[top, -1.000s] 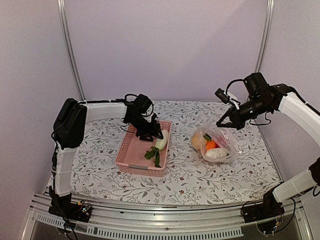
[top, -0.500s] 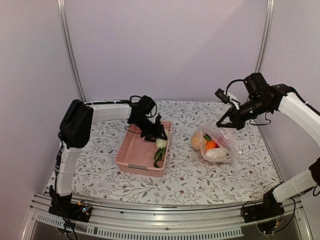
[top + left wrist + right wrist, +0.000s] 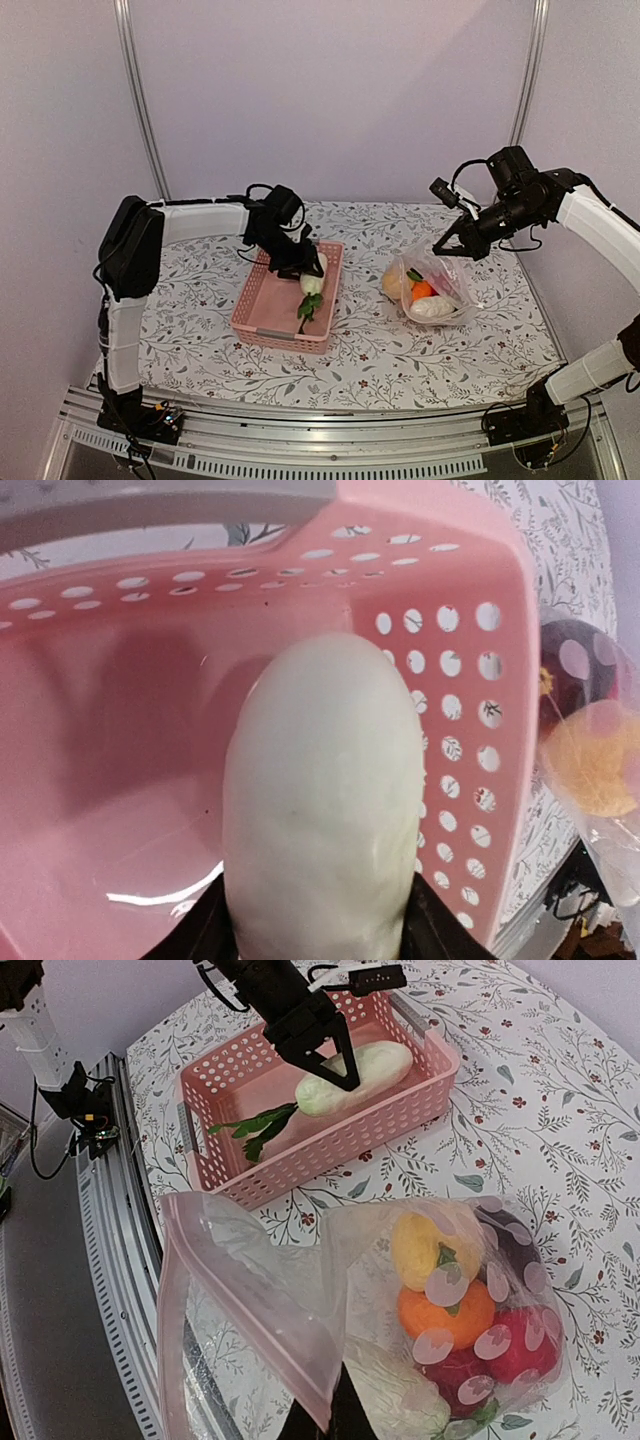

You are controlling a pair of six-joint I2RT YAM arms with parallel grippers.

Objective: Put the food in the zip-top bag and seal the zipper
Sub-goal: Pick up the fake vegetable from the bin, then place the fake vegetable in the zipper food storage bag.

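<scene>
Right wrist view shows left fingers [image 3: 338,1060] gripping the radish [image 3: 375,1065].

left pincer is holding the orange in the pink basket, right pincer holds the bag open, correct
No. The left pincer holds the white radish, not the orange, which is in the bag. The right wrist view shows it; the rest stands.

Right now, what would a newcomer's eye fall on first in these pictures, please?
The pink basket left of centre draws the eye, with the left gripper closed on the white radish inside it, green leaves trailing. To its right, the right gripper pinches up the mouth of the clear bag, with bright yellow, orange and red food heaped in its bottom.
</scene>
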